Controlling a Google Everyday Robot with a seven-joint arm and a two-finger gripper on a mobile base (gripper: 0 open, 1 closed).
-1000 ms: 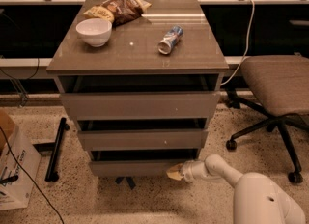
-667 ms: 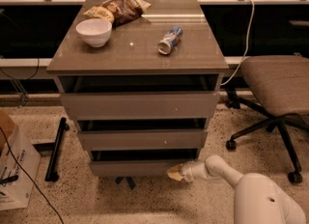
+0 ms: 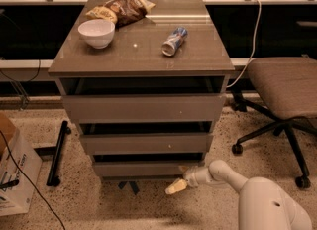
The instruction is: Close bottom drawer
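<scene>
A: Where the white arm (image 3: 225, 173) comes in from the lower right, where does the gripper (image 3: 180, 178) sit?

B: Low, at the right end of the bottom drawer (image 3: 143, 168), close to the speckled floor (image 3: 99, 209). Fingers spread apart, nothing between them. One pale finger (image 3: 176, 187) slants down-left below the drawer front; the other tip shows at the front's lower right edge. Cannot tell if it touches.

A: And the drawer itself?

B: Lowest and narrowest of three in the grey-brown cabinet (image 3: 141, 50). Flat plain front, no handle. A dark strip shows above its front edge. The middle drawer (image 3: 146, 143) is right above it, and the top drawer (image 3: 143, 107), the widest, is over that. Both have the same dark strip.

A: On the cabinet top?

B: White bowl (image 3: 96, 32) at the left rear, a crumpled snack bag (image 3: 121, 10) just behind it, and a can (image 3: 174, 41) lying on its side right of centre, well apart from the bowl.

A: Surroundings?

B: Office chair (image 3: 285, 87) to the right, cardboard box (image 3: 15, 174) at the left edge.
</scene>
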